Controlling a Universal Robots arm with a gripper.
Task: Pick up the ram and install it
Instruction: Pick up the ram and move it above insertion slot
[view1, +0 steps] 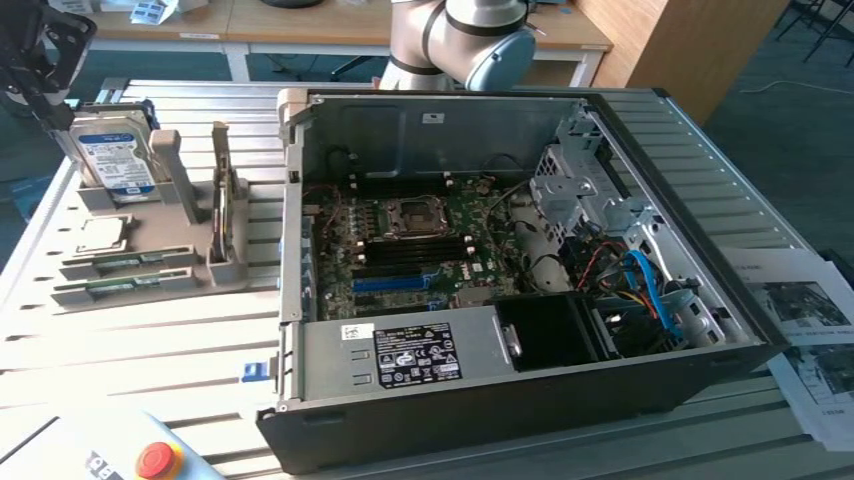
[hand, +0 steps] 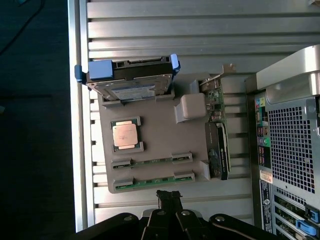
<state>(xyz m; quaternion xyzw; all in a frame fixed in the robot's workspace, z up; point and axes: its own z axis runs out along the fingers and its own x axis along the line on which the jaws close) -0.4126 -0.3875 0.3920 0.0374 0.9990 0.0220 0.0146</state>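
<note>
Desk (view1: 147, 340), slatted aluminium, is carrying a grey holder (view1: 160, 240) at the left of the exterior frame. An open computer case (view1: 534, 405) is filling the centre.

The holder is carrying, from upper left downward:
- a hard drive (view1: 114, 155) standing on edge
- a square silver processor (view1: 103, 234) lying flat
- an inner ram stick (view1: 127, 262) lying in its slot just beside the processor
- an outer ram stick (view1: 114, 289) lying in its slot at the holder's lower edge

A graphics card (view1: 222, 205) is standing on edge along the holder's side nearest the case, between the sticks and the case wall.

Inside the case the motherboard (view1: 441, 250) is lying exposed, with its processor socket (view1: 407, 215) showing above centre. A power supply (view1: 400, 355) is sitting along the lower edge, and blue cables (view1: 647, 285) are running down the right side. A red stop button (view1: 158, 460) is sitting at lower left. Printed sheets (view1: 801, 310) are lying at the right edge.

The arm (view1: 481, 40) is showing one grey-blue joint at top centre, behind the case. In the wrist view the pincer (hand: 170, 196) is pointing down toward the desk, with its tips drawn narrow together and gripping nothing. It is hanging over bare slats just beside the holder, nearest the outer ram stick and apart from it. Both sticks are sitting in the holder, neither lifted.
</note>
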